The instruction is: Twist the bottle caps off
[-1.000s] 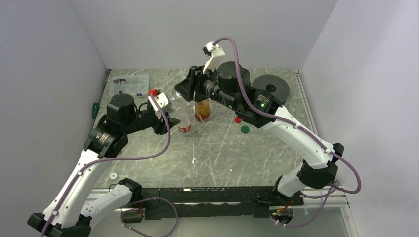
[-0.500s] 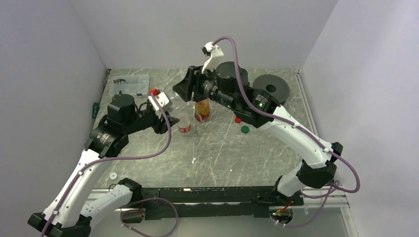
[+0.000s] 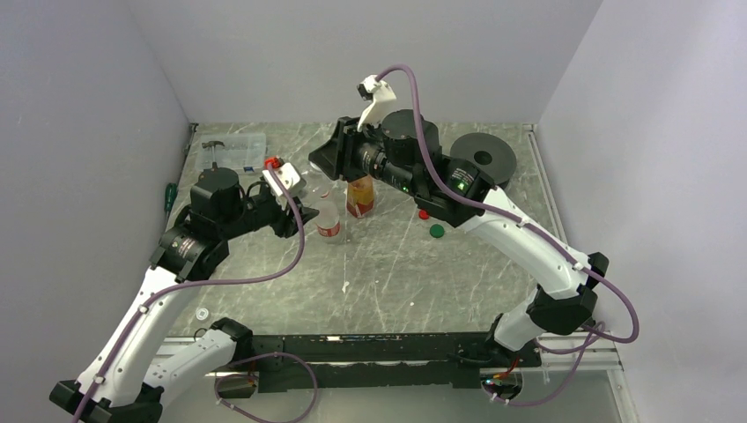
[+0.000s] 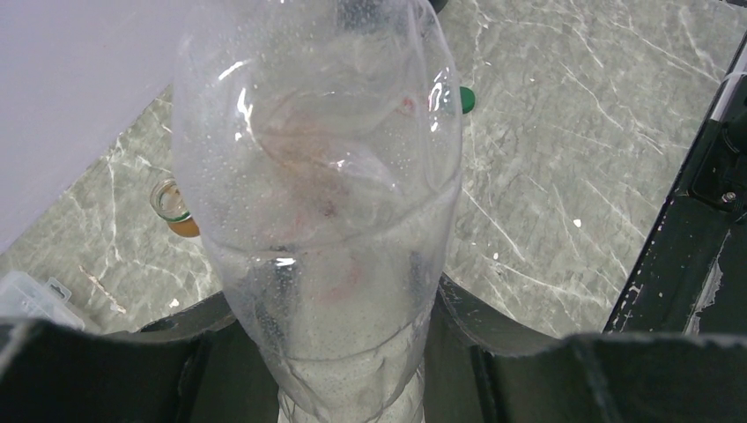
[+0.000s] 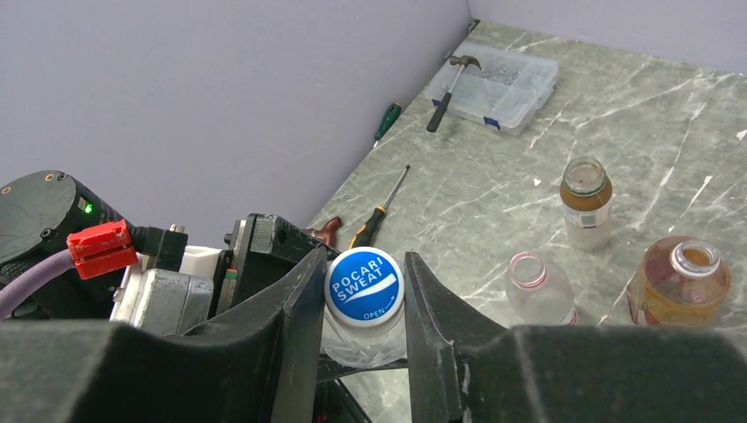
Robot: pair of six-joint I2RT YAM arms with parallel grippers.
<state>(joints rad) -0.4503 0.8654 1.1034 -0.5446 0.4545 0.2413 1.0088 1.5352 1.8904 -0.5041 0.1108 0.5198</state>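
My left gripper is shut on a plain clear bottle, holding it off the table. That bottle's white cap with a blue printed top sits pinched between the fingers of my right gripper, which is shut on it. From above, the right gripper meets the left gripper over the held bottle. Three open bottles stand on the table: a red-labelled one, a wide amber one and a short one. A red cap and a green cap lie loose.
A large black spool lies at the back right. At the back left sits a clear organiser box with a hammer across it. Screwdrivers lie along the left wall. A small clear ring rests near the front left.
The right gripper's fingers, slightly apart before, have closed on the cap of the held bottle. The right wrist shifted a little. The left arm has stayed put.
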